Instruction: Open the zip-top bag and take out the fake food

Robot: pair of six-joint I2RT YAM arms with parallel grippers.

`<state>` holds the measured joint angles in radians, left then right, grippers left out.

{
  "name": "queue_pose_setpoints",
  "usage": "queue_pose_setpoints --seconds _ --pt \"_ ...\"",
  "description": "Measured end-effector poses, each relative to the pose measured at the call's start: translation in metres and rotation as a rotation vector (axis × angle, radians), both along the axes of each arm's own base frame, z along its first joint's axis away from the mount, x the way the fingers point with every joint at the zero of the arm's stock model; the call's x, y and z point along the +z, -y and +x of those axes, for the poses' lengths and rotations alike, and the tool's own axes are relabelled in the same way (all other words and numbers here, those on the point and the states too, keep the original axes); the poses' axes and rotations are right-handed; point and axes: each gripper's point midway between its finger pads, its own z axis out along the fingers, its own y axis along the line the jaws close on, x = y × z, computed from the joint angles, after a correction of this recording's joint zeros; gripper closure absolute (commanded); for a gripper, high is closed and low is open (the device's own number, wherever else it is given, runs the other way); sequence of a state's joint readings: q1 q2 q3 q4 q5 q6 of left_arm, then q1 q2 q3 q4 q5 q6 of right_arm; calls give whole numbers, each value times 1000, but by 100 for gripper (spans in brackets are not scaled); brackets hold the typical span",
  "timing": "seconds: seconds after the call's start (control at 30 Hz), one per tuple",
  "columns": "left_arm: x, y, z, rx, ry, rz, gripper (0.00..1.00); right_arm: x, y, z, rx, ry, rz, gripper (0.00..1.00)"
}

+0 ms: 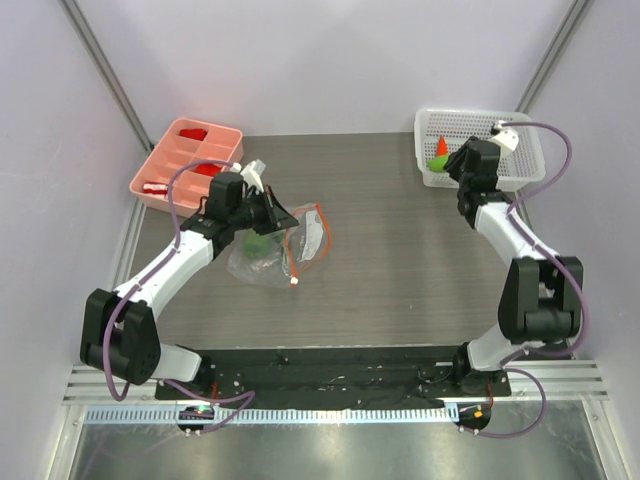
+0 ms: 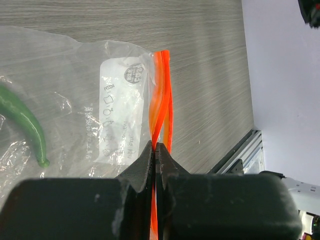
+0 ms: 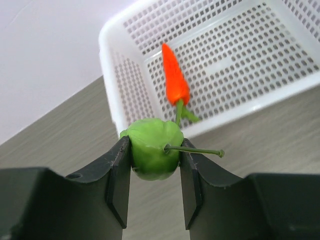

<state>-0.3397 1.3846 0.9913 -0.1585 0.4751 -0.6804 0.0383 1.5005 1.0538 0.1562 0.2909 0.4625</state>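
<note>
Left claw (image 2: 155, 148) is clamped on the zip strip (image 2: 162, 85), likely anchoring the zip-top bag (image 1: 262, 262). A bell pepper (image 3: 150, 150) is gripped by the right claw (image 3: 155, 161) beside the mesh basket (image 3: 127, 90), presumably for release.

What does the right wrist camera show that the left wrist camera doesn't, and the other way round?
Right wrist only: the right tool shut on a green pepper, with a carrot lying in the white basket. Left wrist only: the left tool pinching the orange zip strip of the bag, a dark green chili inside it. Both: grey wood-grain table.
</note>
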Motion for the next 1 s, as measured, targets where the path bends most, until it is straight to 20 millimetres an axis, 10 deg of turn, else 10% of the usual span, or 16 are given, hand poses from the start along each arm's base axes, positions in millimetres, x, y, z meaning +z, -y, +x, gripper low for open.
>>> queue_pose_setpoints --seconds 0.2,0.37,0.5,0.8,1.0 --pt "0 0 0 3 1 2 100 -9 47 58 -50 -29 26 86" --pt "0 0 0 3 0 2 100 -15 68 91 -89 -89 35 24" --pt "0 0 0 3 0 2 100 -15 74 102 -111 -150 37 11" --pt "0 0 0 3 1 2 100 -15 61 67 -101 -236 20 7" --pt "0 0 0 1 0 0 100 11 -11 3 58 -195 19 9"
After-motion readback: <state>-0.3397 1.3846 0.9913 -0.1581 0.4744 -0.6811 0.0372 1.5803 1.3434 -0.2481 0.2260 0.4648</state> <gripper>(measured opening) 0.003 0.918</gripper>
